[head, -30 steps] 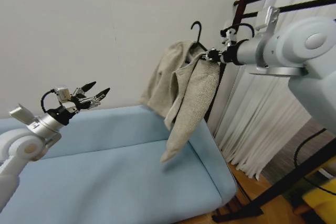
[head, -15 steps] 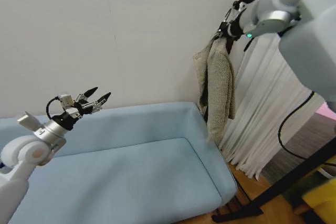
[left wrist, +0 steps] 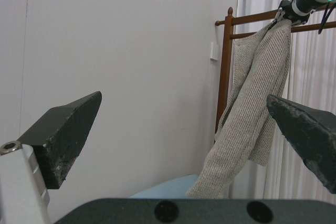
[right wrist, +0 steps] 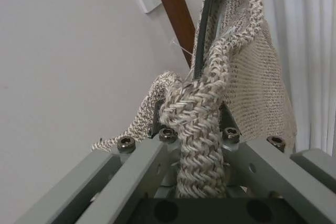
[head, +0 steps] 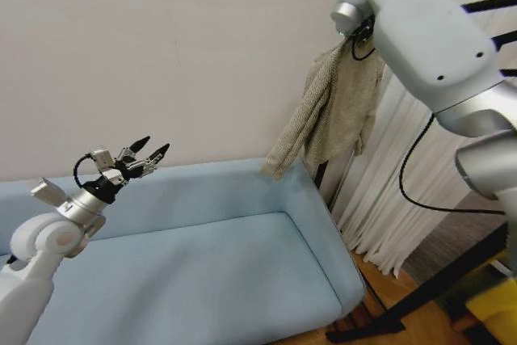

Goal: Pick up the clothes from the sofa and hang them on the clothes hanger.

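Item: sweater (head: 339,111), beige chunky knit, ribbed, soft and limp, probably light. It hangs in loose folds at the wooden rack (left wrist: 227,66), with the lower hem flared toward the back corner of the sofa (head: 202,264); contact there cannot be told. Up at the rail, the right pincer (right wrist: 195,124) is pinched on a bunched roll of knit near the collar. Judgement: the knit stretches and snags, so hold thick gathered fabric at the neck, not one loose layer. Over the sofa, the left pincer (head: 153,145) is spread and holds nothing.
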